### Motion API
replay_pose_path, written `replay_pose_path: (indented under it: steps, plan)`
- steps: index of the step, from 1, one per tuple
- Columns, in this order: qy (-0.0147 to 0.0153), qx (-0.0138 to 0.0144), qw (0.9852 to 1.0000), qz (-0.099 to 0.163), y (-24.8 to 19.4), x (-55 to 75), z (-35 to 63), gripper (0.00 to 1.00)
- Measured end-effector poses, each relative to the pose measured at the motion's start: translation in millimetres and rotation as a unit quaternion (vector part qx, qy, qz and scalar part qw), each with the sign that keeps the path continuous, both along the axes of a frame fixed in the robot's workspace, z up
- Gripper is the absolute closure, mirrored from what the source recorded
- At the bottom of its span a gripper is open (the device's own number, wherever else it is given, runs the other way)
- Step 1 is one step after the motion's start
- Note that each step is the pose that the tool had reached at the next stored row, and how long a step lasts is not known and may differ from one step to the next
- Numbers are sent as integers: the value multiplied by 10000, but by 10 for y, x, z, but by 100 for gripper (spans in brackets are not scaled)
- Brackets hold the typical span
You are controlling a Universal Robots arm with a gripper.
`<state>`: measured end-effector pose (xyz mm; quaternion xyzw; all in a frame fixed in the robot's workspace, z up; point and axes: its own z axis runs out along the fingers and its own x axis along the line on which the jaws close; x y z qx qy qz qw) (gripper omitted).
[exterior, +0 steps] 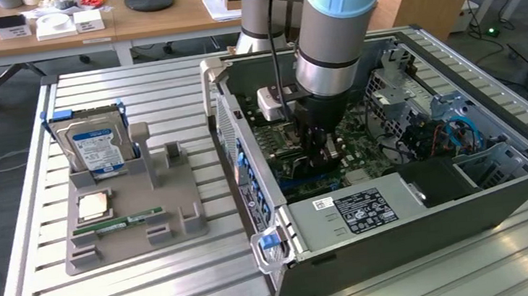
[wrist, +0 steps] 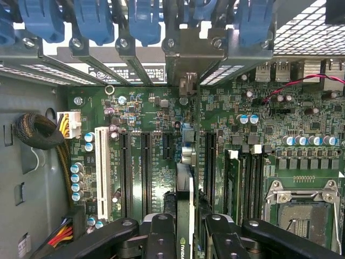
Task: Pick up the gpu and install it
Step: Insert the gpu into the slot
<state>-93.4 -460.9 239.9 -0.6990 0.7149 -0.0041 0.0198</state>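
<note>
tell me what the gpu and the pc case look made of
gpu: held edge-on in the hand, green circuit board and black, likely plastic, cooler. PC case: dull grey sheet metal, going by its thin folded, perforated walls.

The gpu (wrist: 185, 205), a thin card seen edge-on, is standing upright over the green motherboard (wrist: 161, 135), lying between its long black slots, inside the open computer case (exterior: 416, 213).
</note>
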Motion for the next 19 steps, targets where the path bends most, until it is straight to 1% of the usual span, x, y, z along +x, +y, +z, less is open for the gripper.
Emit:
replay_pose_path:
  steps: [19]
  plan:
    - [0, 0, 10000, 0, 0, 0, -3, 74]
